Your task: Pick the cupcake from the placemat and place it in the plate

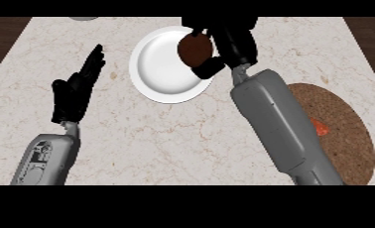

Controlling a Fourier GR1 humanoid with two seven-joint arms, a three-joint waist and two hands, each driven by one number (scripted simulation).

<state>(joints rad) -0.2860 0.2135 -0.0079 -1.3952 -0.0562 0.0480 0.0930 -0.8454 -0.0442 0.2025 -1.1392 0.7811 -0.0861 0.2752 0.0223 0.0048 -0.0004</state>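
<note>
A brown cupcake (193,51) hangs over the right part of the white plate (161,71), with my right hand (228,41) curled round it from the right; its thumb sits under the cupcake. The fingers hide little of the cupcake. The round brown placemat (337,118) lies at the right, partly behind my right forearm. At the left my left hand (77,88) rests open, fingers pointing up, well clear of the plate.
A small orange-red object (320,127) lies on the placemat beside my right forearm. A grey object (83,18) peeks in at the counter's far edge, upper left. Dark wood shows past the counter's left and right corners.
</note>
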